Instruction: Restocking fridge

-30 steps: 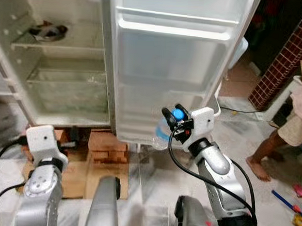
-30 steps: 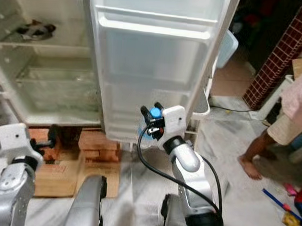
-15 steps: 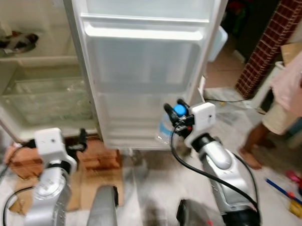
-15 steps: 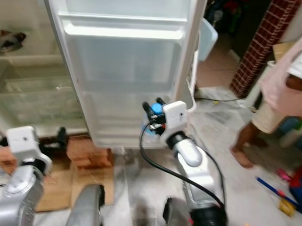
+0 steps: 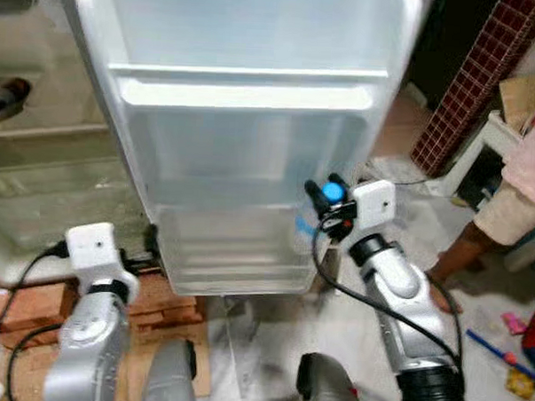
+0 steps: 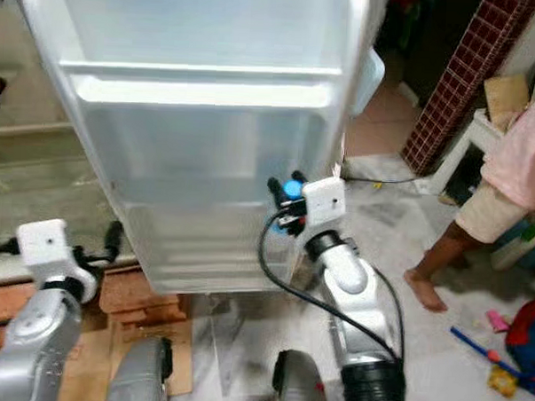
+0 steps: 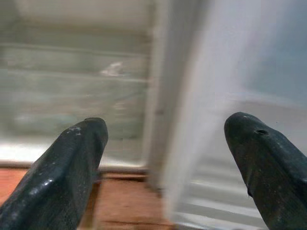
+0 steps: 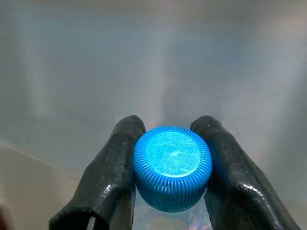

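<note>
Clamped around the neck of a clear bottle, just under its blue cap, the right gripper holds it up against the inner face of the open fridge door, near that door's outer edge and above the lower door shelf. The bottle hangs below the fingers, its body a pale blur against the white plastic. Low on the other side, the left gripper is spread wide and empty, pointed at the door's hinge edge and the fridge interior beyond. A person stands off to the right on the floor. By the look of it, restocking is at an early stage: the door shelves look bare, and this bottle is not yet set into any shelf.
</note>
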Controlling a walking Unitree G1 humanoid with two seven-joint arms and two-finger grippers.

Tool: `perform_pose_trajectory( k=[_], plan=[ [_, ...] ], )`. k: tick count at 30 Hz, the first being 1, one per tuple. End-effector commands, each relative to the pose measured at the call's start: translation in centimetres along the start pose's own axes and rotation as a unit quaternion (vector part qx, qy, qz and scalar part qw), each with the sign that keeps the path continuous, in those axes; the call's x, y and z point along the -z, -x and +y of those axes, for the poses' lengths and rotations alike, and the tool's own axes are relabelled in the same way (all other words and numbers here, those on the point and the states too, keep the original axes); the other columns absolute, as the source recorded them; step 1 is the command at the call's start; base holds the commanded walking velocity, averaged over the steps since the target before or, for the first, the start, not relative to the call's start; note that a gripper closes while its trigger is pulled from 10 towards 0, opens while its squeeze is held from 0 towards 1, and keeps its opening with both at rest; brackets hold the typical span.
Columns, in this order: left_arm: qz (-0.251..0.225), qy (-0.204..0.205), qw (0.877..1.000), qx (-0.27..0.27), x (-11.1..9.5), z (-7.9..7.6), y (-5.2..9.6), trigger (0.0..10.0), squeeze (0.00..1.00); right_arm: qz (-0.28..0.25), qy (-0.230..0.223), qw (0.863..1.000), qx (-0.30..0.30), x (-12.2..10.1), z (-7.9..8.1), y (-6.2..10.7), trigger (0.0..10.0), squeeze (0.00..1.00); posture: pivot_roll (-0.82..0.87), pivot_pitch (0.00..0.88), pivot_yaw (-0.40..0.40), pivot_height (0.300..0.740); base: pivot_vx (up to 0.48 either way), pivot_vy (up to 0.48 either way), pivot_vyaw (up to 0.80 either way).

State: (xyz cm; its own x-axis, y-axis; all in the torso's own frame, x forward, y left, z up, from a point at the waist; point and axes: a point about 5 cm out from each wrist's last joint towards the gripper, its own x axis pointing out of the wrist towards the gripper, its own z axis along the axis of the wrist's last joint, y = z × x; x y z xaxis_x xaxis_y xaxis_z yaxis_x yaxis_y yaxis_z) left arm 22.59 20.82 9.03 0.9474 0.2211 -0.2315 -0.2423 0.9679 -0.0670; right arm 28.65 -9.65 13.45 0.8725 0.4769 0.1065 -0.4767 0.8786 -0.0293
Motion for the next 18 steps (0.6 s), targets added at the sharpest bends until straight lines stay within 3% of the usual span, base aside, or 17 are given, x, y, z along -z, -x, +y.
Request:
perform_pose_trajectory(
  k=[1, 11, 18],
  plan=[
    [0.000, 0.003, 1.000, 0.006, -0.06, -0.49, 0.05, 10.0, 0.00, -0.015, 0.015, 1.000, 0.005, -0.74, -0.68, 0.10, 10.0, 0.00, 0.04, 0.000, -0.023, 0.607, 0.000, 0.000, 0.00],
    [0.025, 0.006, 1.000, 0.005, 0.78, -0.27, -0.04, 10.0, 0.00, -0.010, 0.013, 1.000, -0.001, -0.37, -0.35, 0.15, 10.0, 0.00, 0.05, 0.000, -0.023, 0.607, 0.000, 0.000, 0.00],
    [0.028, 0.008, 1.000, 0.005, 0.81, -0.16, 0.06, 10.0, 0.00, -0.009, 0.010, 1.000, -0.010, -0.10, 0.01, 0.07, 10.0, 0.00, 0.05, 0.000, -0.025, 0.553, 0.000, 0.000, 0.00]
  ],
)
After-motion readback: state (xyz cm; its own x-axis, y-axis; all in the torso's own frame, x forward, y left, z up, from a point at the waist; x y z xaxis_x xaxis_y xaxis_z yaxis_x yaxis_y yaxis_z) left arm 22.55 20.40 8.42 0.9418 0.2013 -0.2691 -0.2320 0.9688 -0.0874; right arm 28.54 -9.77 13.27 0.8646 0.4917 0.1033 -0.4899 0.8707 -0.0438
